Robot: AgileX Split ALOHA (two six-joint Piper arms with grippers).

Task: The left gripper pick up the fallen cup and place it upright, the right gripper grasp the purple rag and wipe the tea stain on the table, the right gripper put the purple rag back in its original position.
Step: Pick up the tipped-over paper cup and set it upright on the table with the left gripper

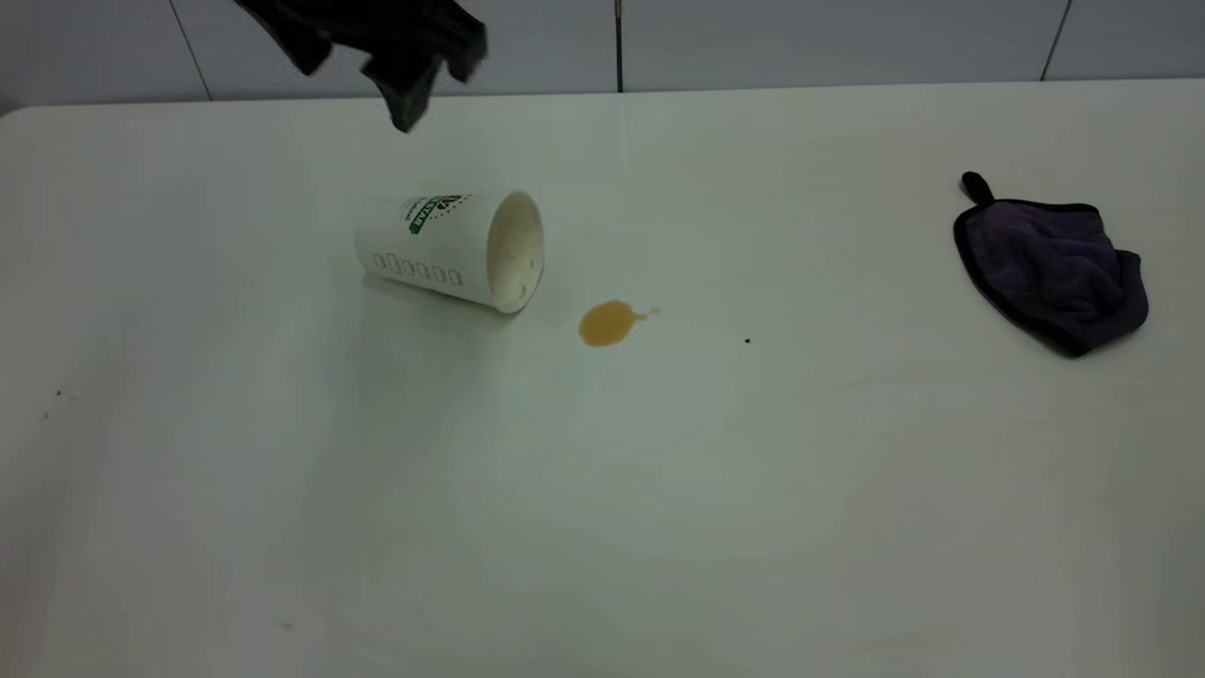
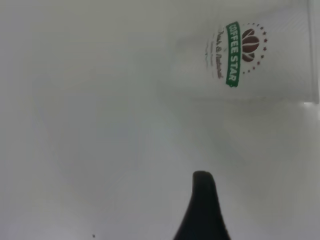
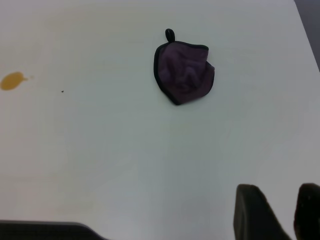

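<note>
While the cup (image 1: 452,247) lies on its side on the counter (image 1: 602,490), mouth turned toward the tea stain (image 1: 610,323), the left end effector (image 1: 407,66) hangs above and just behind it, not touching; whether its fingers are spread cannot be told from outside. Purple rag (image 1: 1050,273) sits well off to the far side, untouched. Left wrist view: one dark fingertip (image 2: 202,210) shows, the cup's logo wall (image 2: 240,55) ahead of it and apart, so the grip state cannot be told here either. Judgement: drop with fingers wide, straddle the mid-wall across the cup's round, close gently since thin paper crushes, then tip it mouth-up clear of the stain. Right wrist view: right end effector (image 3: 280,212) has its fingers parted, holding nothing, rag (image 3: 184,72) well ahead, stain (image 3: 13,80) off to the left.
</note>
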